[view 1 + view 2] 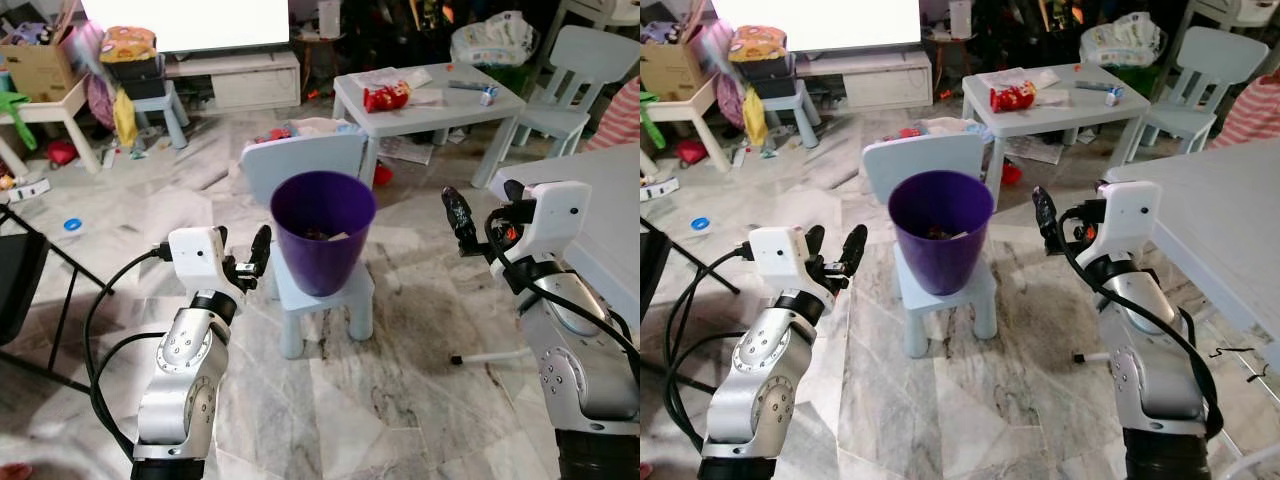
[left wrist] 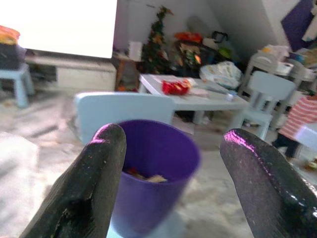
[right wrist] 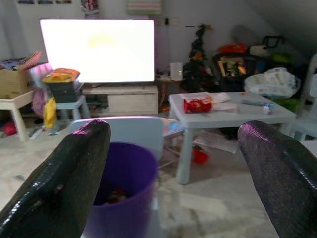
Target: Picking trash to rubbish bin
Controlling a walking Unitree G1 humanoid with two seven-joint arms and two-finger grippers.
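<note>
Fingers (image 2: 84,193) of the left gripper (image 1: 250,262) are standing spread and gripping nothing, just to the left of the purple rubbish bin (image 1: 322,232), while the right gripper (image 1: 462,222) is hovering to the bin's right with its own fingers (image 3: 69,168) likewise parted and bare. Going left to right across the room, a cardboard box (image 1: 40,62) is sitting on a white side table at the far left, a bright television screen (image 3: 97,49) is glowing above a low white cabinet (image 1: 240,78), and the bin is standing upright on the seat of a small pale blue chair (image 1: 310,290) in the middle, with scraps of trash lying in its bottom. Behind it a pale blue table (image 1: 425,105) is carrying a red snack packet (image 1: 386,96) and some papers, and a second small chair (image 1: 570,80) is standing at the far right. Marble-patterned floor tiles (image 1: 400,380) are running under everything, with clutter scattered toward the back.
</note>
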